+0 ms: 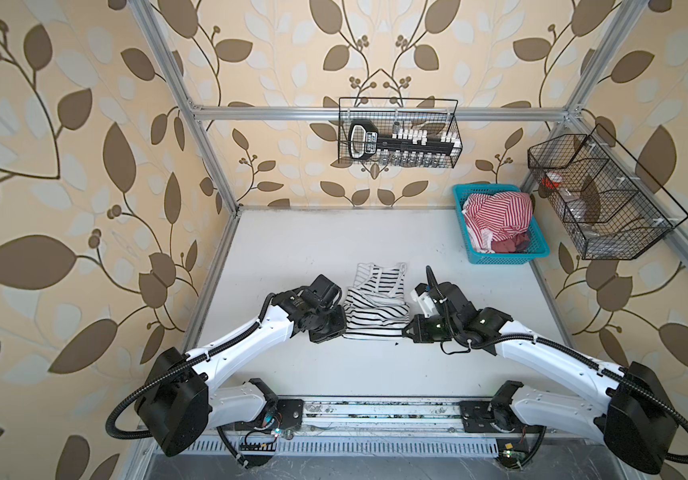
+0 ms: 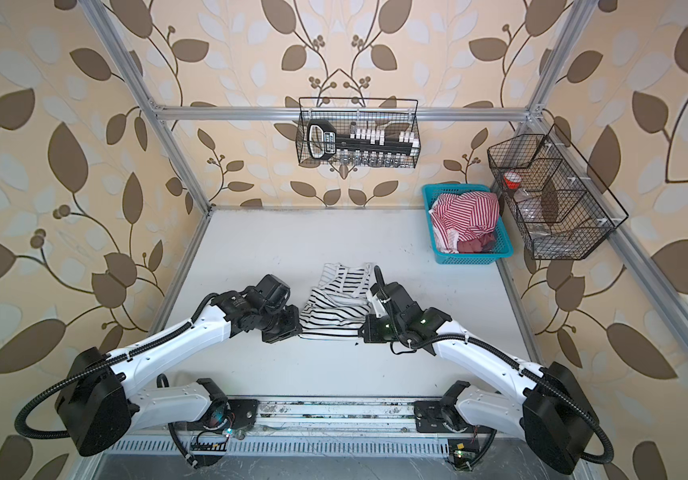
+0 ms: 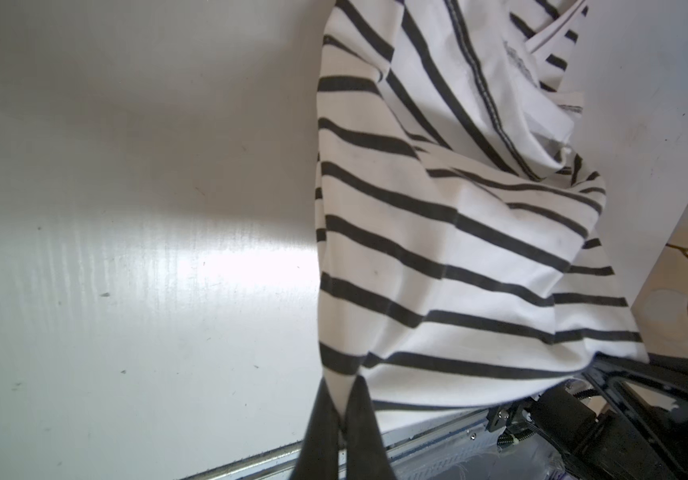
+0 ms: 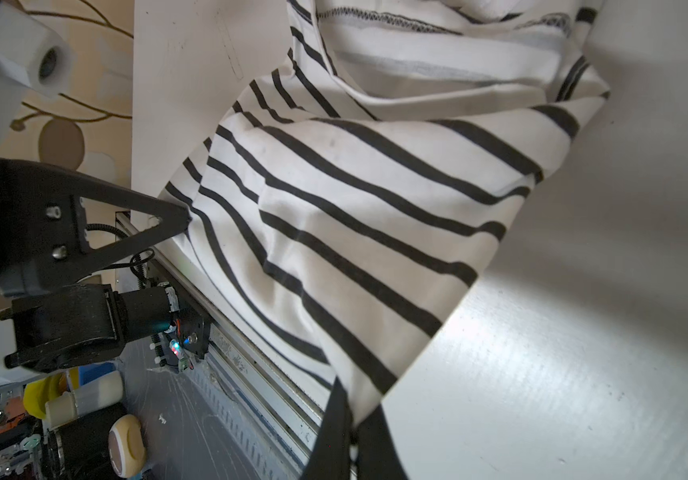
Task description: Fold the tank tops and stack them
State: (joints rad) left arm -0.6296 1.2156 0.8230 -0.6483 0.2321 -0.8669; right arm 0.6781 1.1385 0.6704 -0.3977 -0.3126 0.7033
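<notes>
No text can be read. The black handled tool (image 1: 359, 139) in the black wire basket (image 1: 452, 124) carries a white label (image 1: 370, 143) with dark print, too small to make out. A grey printed mark (image 3: 518, 62) inside the neck of the white tank top with black stripes (image 3: 458, 249) is blurred.

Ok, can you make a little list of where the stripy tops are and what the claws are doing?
Black-striped tank top: on the table, rumpled, between both claws
Left claw: shut on its near corner
Right claw: shut on its other near corner
Red-striped tank top: crumpled in the blue basket
Stack: not started
</notes>
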